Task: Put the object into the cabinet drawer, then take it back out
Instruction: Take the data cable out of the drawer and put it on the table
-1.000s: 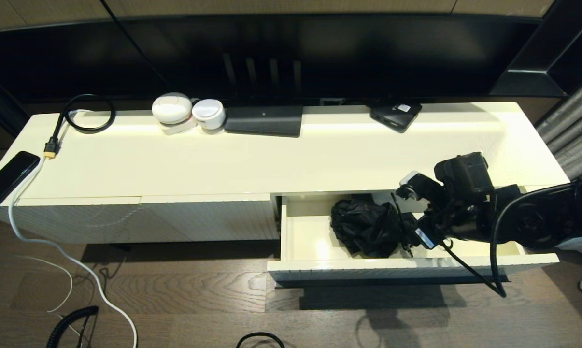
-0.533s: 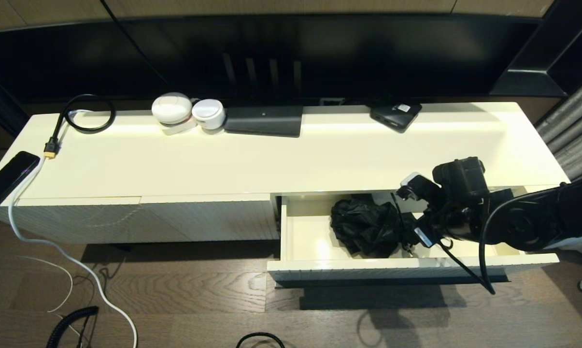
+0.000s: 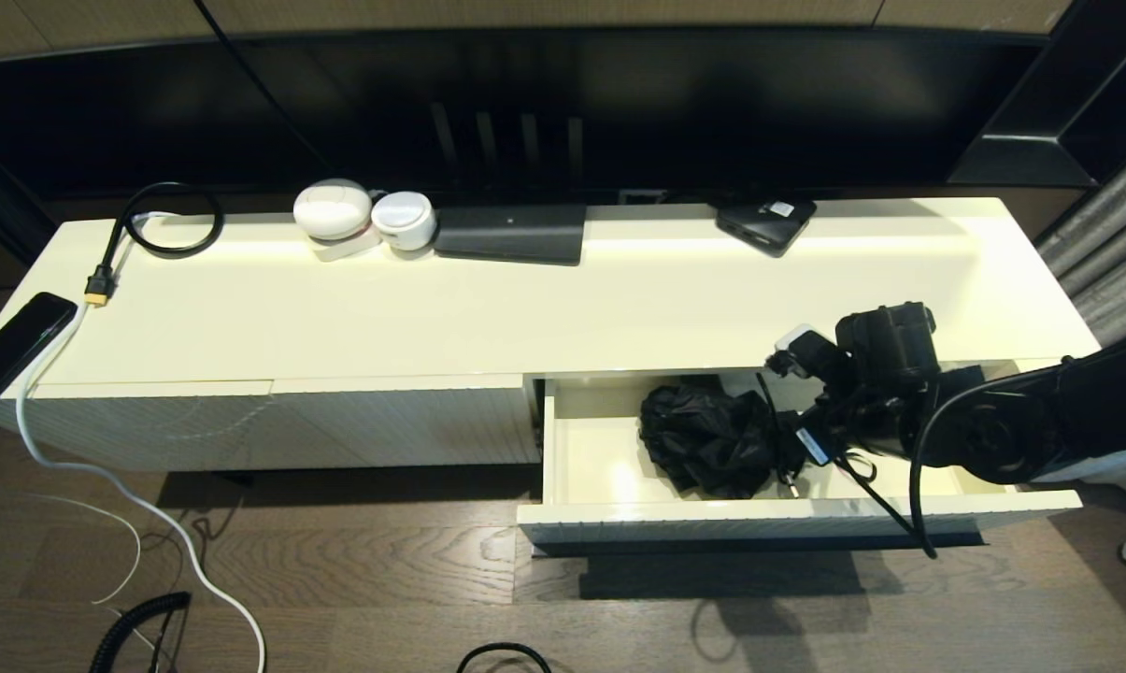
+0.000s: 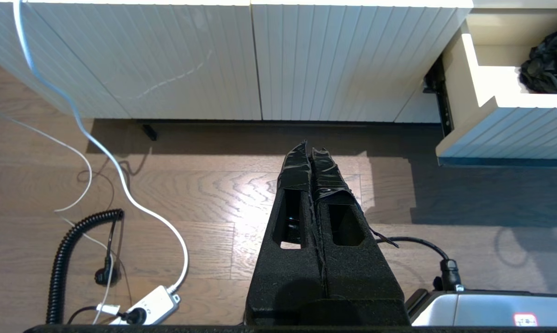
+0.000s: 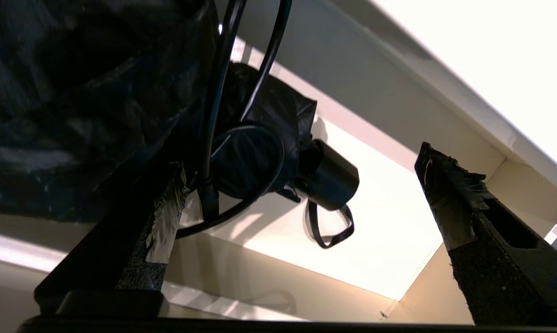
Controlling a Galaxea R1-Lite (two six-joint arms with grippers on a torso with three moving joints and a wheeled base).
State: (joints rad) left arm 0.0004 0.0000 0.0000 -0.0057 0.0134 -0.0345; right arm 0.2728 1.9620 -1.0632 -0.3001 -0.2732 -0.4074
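Note:
The object is a folded black umbrella [image 3: 707, 439]. It lies inside the pulled-out cabinet drawer [image 3: 675, 512], near its middle. My right gripper [image 3: 799, 400] hangs in the drawer at the umbrella's right end, open and holding nothing. In the right wrist view the umbrella's black handle [image 5: 327, 180] and its wrist strap [image 5: 329, 233] rest on the cream drawer floor between the spread fingers [image 5: 449, 194] of the right gripper [image 5: 301, 162]. My left gripper [image 4: 309, 150] is shut and empty, parked low over the wooden floor in front of the cabinet. Its view also shows the drawer [image 4: 504, 129] and the umbrella [image 4: 548, 67].
On the cabinet top are a phone [image 3: 16, 344], a coiled black cable [image 3: 165, 220], two white round devices [image 3: 362, 217], a flat black box [image 3: 511, 234] and a small black box [image 3: 766, 222]. Cables [image 3: 133, 523] trail over the floor at left. Fluted front panels [image 4: 213, 60] stand closed.
My right gripper has shifted slightly down and sideways, staying open. The umbrella has not moved in the drawer.

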